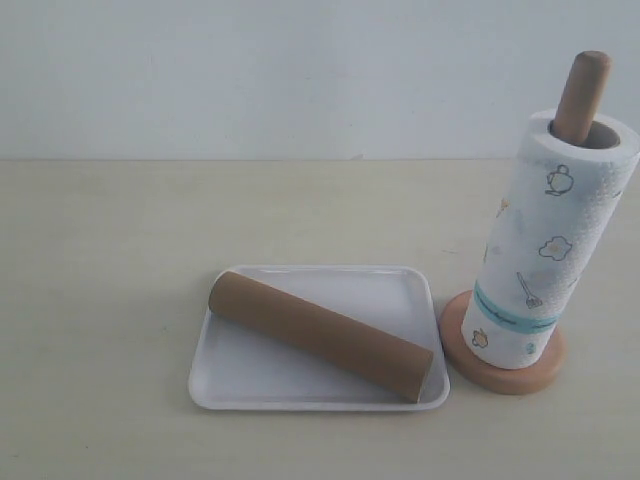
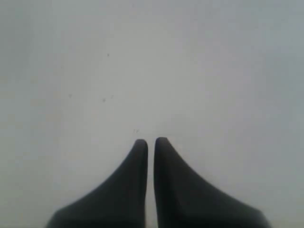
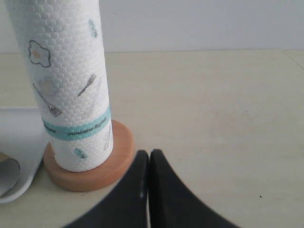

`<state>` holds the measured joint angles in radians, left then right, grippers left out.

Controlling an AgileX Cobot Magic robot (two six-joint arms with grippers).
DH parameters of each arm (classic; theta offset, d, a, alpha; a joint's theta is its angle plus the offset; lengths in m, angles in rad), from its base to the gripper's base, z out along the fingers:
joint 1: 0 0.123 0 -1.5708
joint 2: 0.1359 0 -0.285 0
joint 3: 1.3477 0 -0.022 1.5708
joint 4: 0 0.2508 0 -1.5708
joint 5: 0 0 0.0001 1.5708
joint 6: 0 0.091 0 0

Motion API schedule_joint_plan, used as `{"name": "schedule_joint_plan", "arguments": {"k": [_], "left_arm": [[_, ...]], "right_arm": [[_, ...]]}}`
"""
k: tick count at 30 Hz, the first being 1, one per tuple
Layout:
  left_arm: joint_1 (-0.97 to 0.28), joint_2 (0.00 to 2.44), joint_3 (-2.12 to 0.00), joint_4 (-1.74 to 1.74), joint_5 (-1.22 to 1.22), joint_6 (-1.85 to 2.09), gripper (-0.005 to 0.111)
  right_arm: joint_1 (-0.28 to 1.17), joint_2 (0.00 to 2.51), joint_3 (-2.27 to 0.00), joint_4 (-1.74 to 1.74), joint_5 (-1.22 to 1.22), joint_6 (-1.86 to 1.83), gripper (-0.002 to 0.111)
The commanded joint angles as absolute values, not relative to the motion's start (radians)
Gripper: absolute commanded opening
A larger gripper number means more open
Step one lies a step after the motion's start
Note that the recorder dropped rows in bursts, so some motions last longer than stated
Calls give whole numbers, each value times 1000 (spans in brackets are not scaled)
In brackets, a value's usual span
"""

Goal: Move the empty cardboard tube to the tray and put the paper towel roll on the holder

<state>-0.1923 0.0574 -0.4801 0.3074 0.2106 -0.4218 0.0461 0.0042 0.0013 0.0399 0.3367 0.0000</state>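
Observation:
The brown cardboard tube (image 1: 318, 335) lies diagonally inside the white tray (image 1: 240, 378). The paper towel roll (image 1: 545, 255) stands upright on the wooden holder (image 1: 505, 372), with the dowel tip (image 1: 583, 92) poking out of its core. Neither arm shows in the exterior view. In the right wrist view, my right gripper (image 3: 149, 153) is shut and empty, just beside the holder's base (image 3: 90, 173) and the roll (image 3: 64, 71); a corner of the tray (image 3: 19, 137) and the tube's end (image 3: 6, 170) show there. My left gripper (image 2: 150, 141) is shut and empty over a plain pale surface.
The pale wooden table (image 1: 110, 240) stretches around the tray and holder. A white wall (image 1: 300, 70) runs along the table's back edge.

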Motion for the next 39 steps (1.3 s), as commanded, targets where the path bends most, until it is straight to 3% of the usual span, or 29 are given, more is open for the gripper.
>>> {"name": "schedule_joint_plan", "arguments": {"k": [1,14,24,31,39], "left_arm": [[-190,56,-473,145,373,23,5],[-187,56,-445,145,530,43,5],[-70,56,-164,138,228,-145,5],[-66,56,0,138,138,-200,5],[-66,56,0,134,218,-286,5]], "right_arm": [[40,0,0,41,334,0,0],[40,0,0,41,334,0,0],[40,0,0,41,334,0,0],[40,0,0,41,334,0,0],[40,0,0,41,334,0,0]]}}
